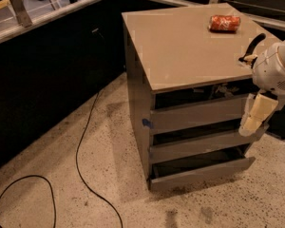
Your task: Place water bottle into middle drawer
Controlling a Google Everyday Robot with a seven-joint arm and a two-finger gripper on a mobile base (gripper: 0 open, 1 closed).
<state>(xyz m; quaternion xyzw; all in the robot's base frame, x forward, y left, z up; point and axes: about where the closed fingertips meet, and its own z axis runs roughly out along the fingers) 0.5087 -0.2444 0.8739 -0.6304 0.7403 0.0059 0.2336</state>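
Right of the cabinet (137, 103), the arm (275, 72) runs off frame. Its pincer (251, 125) covers the right ends of the upper drawer fronts. The inside of the middle drawer (199, 146) is too dark to tell.

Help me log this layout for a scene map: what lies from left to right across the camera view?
Thin black cable → small blue sticker on the front corner of the grey drawer cabinet → red soda can lying on the cabinet's top → the robot's cream tool, hanging before the drawer fronts near the right edge.
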